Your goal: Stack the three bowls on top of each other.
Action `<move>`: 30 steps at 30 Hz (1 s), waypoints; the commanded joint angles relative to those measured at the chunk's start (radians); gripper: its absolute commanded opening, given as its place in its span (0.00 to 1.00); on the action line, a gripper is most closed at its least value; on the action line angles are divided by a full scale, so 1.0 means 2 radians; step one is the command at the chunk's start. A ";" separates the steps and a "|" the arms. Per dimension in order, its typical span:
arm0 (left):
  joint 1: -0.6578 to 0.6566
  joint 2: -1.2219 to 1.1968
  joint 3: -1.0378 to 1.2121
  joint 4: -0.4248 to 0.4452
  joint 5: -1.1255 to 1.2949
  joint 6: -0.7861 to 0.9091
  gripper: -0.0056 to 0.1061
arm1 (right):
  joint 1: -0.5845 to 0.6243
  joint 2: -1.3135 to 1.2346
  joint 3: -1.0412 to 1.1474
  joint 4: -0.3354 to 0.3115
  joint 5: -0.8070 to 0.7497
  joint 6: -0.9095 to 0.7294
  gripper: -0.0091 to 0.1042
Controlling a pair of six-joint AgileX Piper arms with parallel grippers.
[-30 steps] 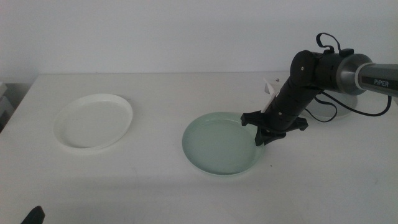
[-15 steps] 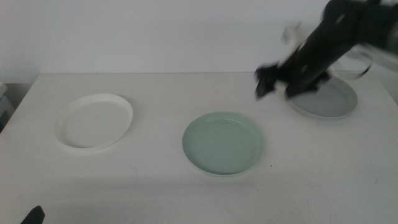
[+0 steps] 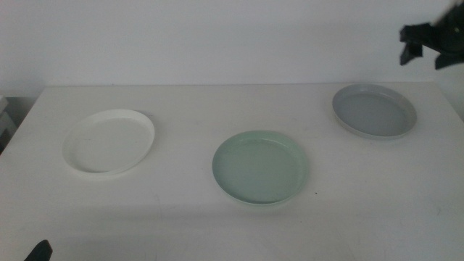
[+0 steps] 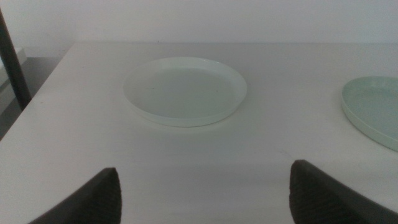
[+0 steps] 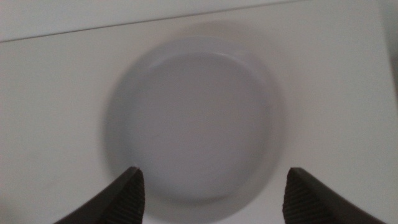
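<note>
Three bowls lie apart on the white table: the white bowl (image 3: 109, 141) at the left, the mint green bowl (image 3: 259, 167) in the middle, the grey bowl (image 3: 374, 110) at the back right. My right gripper (image 3: 428, 42) hangs high above the grey bowl at the picture's right edge, open and empty; its wrist view looks straight down on the grey bowl (image 5: 193, 127), between the jaws of the right gripper (image 5: 211, 190). My left gripper (image 4: 205, 190) waits low at the front left, open, facing the white bowl (image 4: 185, 90), with the green bowl (image 4: 373, 109) at the side.
The table's left edge (image 4: 37, 99) drops off beside the white bowl, with a dark post (image 4: 12, 62) beyond it. A white wall rises behind the table.
My right arm has left the green bowl, swung up and back to the right, and now hovers over the grey bowl, which it no longer hides. The bowls have not moved.
</note>
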 commanded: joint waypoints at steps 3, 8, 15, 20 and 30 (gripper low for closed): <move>0.001 -0.007 -0.002 0.000 -0.036 -0.005 0.86 | -0.032 0.036 -0.060 0.001 -0.025 -0.009 0.57; 0.001 -0.007 -0.002 0.000 -0.036 -0.005 0.86 | -0.042 0.115 -0.132 0.004 -0.021 -0.013 0.57; 0.001 -0.007 -0.002 0.000 -0.036 -0.004 0.86 | -0.042 0.195 -0.181 0.004 -0.022 -0.014 0.57; 0.001 -0.007 -0.002 0.000 -0.036 -0.004 0.86 | -0.042 0.219 -0.181 0.001 -0.035 -0.014 0.57; 0.001 -0.007 -0.002 0.000 -0.036 -0.004 0.86 | -0.042 0.232 -0.181 0.004 -0.048 -0.021 0.08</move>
